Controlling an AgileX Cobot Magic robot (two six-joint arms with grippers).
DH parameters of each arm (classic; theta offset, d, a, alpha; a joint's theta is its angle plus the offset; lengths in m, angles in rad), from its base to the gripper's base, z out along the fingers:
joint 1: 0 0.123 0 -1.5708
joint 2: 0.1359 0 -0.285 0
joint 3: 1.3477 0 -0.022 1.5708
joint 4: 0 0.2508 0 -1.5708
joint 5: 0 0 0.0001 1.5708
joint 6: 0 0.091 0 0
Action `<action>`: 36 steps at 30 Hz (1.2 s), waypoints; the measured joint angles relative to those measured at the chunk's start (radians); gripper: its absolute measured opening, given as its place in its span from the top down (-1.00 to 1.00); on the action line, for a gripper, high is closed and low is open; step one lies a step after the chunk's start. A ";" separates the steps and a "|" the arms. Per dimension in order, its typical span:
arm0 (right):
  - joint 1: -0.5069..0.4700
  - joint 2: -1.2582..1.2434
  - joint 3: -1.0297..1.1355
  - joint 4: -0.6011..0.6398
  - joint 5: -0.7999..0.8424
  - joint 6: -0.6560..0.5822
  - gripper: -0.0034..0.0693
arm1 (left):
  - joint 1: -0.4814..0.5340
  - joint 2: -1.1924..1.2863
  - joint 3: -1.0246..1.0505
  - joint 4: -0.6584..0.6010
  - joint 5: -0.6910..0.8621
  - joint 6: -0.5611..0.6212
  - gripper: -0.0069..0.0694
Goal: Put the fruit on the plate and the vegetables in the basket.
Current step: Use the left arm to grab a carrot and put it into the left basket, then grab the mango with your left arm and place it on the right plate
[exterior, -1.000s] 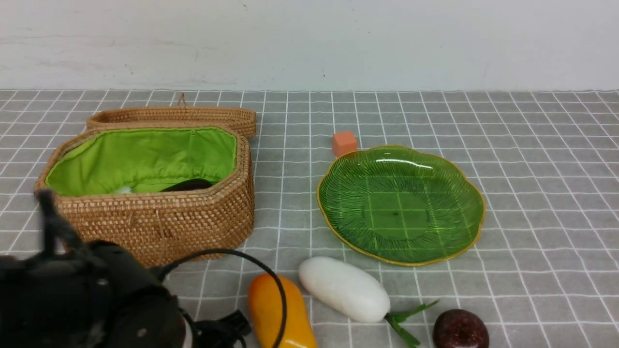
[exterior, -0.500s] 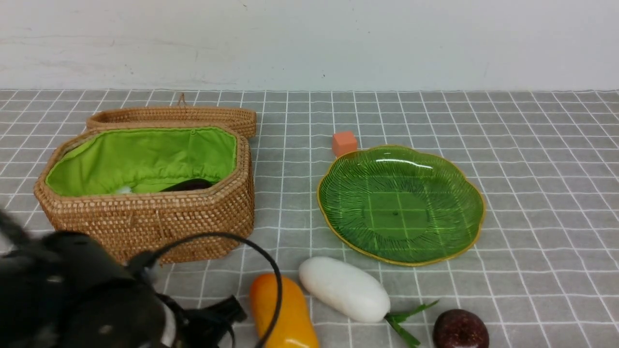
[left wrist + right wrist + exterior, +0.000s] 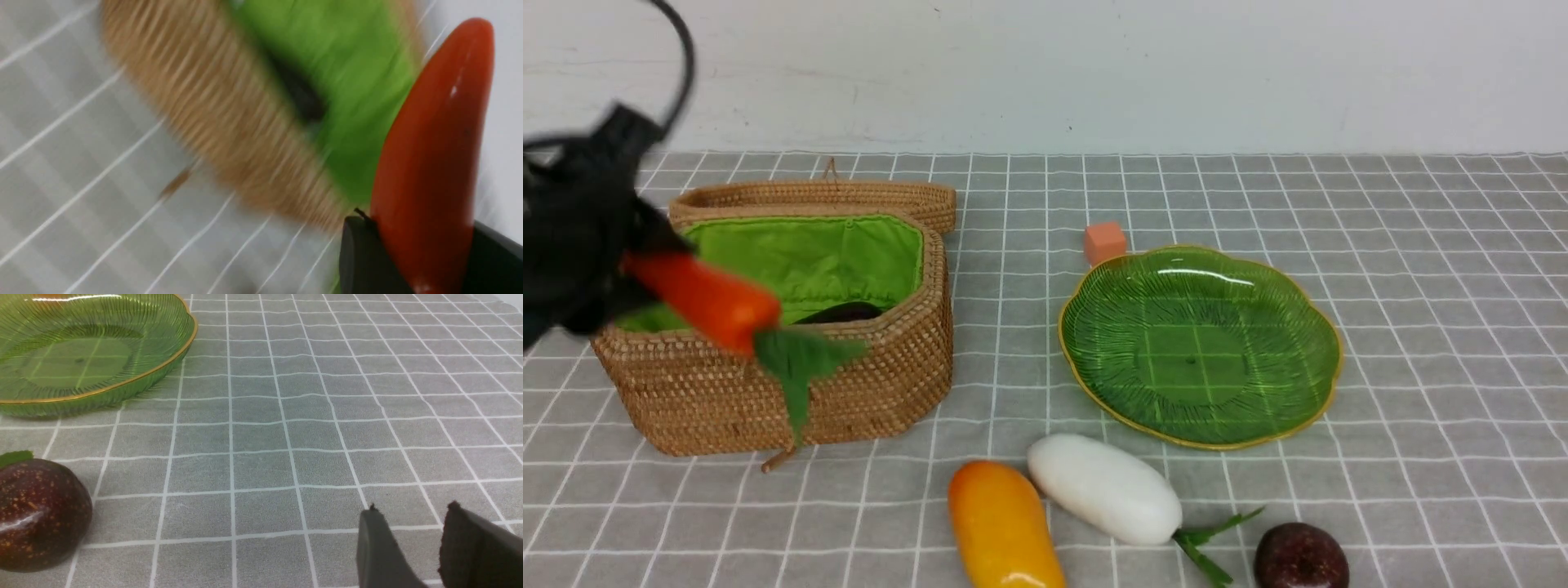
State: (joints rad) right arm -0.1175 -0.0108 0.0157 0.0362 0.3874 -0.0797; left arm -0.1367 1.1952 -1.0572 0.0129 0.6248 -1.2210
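Observation:
My left gripper (image 3: 633,273) is shut on the orange carrot (image 3: 707,302), held in the air over the front left of the open wicker basket (image 3: 866,384), green leaves (image 3: 796,363) hanging down. The left wrist view shows the carrot (image 3: 433,143) between the black fingers (image 3: 363,257) above the blurred basket (image 3: 212,102). A dark eggplant (image 3: 841,313) lies in the basket. The green plate (image 3: 1201,343) holds nothing. The mango (image 3: 1001,527), white radish (image 3: 1103,487) and maroon ball (image 3: 1298,557) lie at the front. My right gripper (image 3: 410,508) is open and empty, right of the ball (image 3: 39,514). No lemon shows.
The basket's lid (image 3: 817,196) lies behind the basket. A small orange cube (image 3: 1104,242) sits at the plate's far edge. The plate also shows in the right wrist view (image 3: 81,355). Grey checked cloth covers the table, with a white wall behind.
My left arm has risen from the front left corner to above the basket's left end, carrying the carrot. The basket is where it was. Nothing else has moved.

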 joint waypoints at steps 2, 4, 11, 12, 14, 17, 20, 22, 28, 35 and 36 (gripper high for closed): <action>0.000 0.000 0.000 0.000 0.000 0.000 0.24 | 0.062 0.124 -0.050 -0.089 -0.054 -0.001 0.17; 0.000 0.000 0.000 0.000 0.000 0.000 0.24 | 0.084 0.216 -0.094 -0.153 -0.064 -0.001 0.17; 0.000 0.000 0.000 0.000 0.000 0.000 0.24 | 0.090 0.493 -0.306 -0.203 -0.013 -0.001 0.04; 0.000 0.000 0.000 0.000 0.000 0.000 0.24 | 0.090 0.498 -0.318 -0.203 -0.006 -0.001 0.02; 0.000 0.000 0.000 0.000 0.000 0.000 0.24 | 0.090 0.545 -0.382 -0.202 0.032 -0.001 -0.25; 0.000 0.000 0.000 0.000 0.000 0.000 0.24 | 0.090 0.554 -0.425 -0.191 0.049 0.019 -0.50; 0.000 0.000 0.000 0.000 0.000 0.000 0.24 | 0.090 0.554 -0.459 -0.175 0.075 0.085 -0.70; 0.000 0.000 0.000 0.000 0.000 0.000 0.24 | 0.090 0.545 -0.487 -0.170 0.124 0.194 -0.74; 0.000 0.000 0.000 0.000 0.000 0.000 0.24 | 0.082 0.450 -0.531 -0.165 0.278 0.534 -0.67; 0.000 0.000 0.000 0.000 0.000 0.000 0.24 | -0.046 0.186 -0.425 -0.162 0.529 0.801 -0.52; 0.000 0.000 0.000 0.000 0.000 0.000 0.24 | -0.102 0.156 -0.355 -0.163 0.523 0.791 -0.52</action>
State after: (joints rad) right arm -0.1175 -0.0108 0.0157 0.0362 0.3874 -0.0797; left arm -0.2392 1.3510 -1.4117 -0.1500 1.1476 -0.4303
